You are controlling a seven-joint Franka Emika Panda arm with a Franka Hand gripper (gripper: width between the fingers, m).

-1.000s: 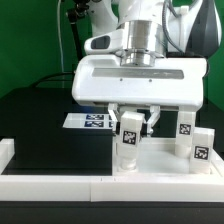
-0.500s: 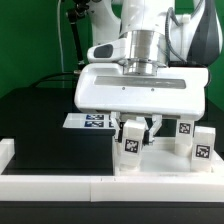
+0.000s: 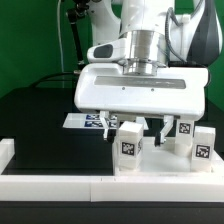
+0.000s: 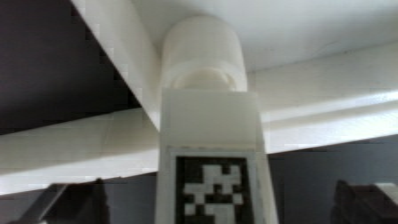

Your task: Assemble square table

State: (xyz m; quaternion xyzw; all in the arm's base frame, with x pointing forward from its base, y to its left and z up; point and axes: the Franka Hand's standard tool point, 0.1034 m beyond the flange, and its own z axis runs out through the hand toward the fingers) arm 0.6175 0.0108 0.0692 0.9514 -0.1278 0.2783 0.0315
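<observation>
The square table's slab (image 3: 165, 162) lies flat at the front of the exterior view's right half. One white leg (image 3: 129, 146) stands upright on it, with a tag on its side. My gripper (image 3: 137, 128) hangs right over this leg, open, its fingers (image 3: 110, 127) apart from the leg on either side. In the wrist view the leg (image 4: 210, 120) fills the middle, its tag (image 4: 217, 192) facing the camera, with a dark fingertip (image 4: 64, 204) well off each side. Two more legs (image 3: 185, 133) (image 3: 203, 148) stand at the exterior view's right.
The marker board (image 3: 88, 121) lies flat on the black worktop (image 3: 45, 125) behind the gripper. A low white wall (image 3: 55, 185) edges the worktop along the front. A green backdrop stands behind the arm.
The jaws have spread wide and let go of the leg, which stays upright on the slab. The hand itself has hardly moved.
</observation>
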